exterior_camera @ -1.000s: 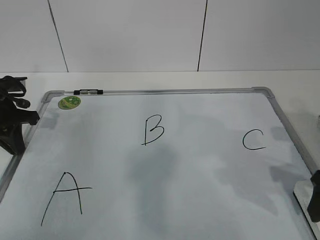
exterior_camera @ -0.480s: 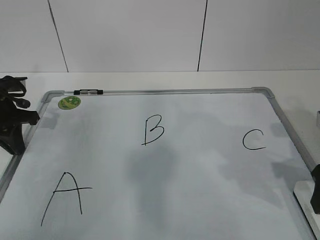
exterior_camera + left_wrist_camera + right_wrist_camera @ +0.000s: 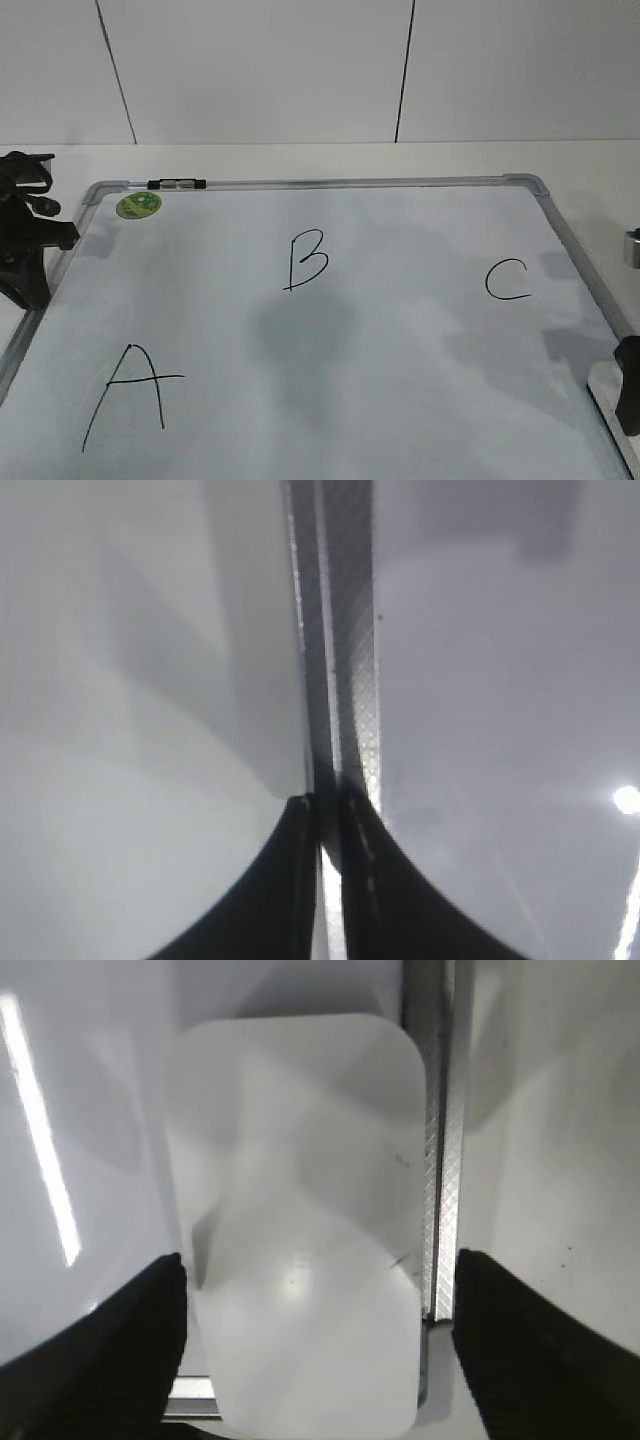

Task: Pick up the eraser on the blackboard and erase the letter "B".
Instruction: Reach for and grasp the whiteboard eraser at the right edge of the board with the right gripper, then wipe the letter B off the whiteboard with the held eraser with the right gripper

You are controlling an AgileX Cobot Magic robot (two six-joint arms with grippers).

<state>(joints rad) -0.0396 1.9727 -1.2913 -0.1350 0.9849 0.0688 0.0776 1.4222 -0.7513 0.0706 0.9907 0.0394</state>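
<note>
The blackboard (image 3: 400, 350) is a white board with a silver frame lying flat. The letter "B" (image 3: 306, 260) is drawn in black at its upper middle. The eraser (image 3: 603, 386) is a white block at the board's lower right edge, partly cut off by the view. My right gripper (image 3: 628, 395) hangs over it. In the right wrist view the eraser (image 3: 300, 1230) lies between the spread fingers of my right gripper (image 3: 315, 1350), next to the frame (image 3: 436, 1160). My left gripper (image 3: 30, 285) is shut and empty at the board's left edge, over the frame (image 3: 345, 630) in the left wrist view (image 3: 328, 820).
A black "A" (image 3: 135, 395) is at the lower left and a black "C" (image 3: 507, 280) at the right. A round green sticker (image 3: 139, 205) and a marker (image 3: 176, 184) sit at the top left of the board. A white wall stands behind the table.
My right gripper has shifted slightly over the eraser at the board's lower right corner. The left arm has not moved.
</note>
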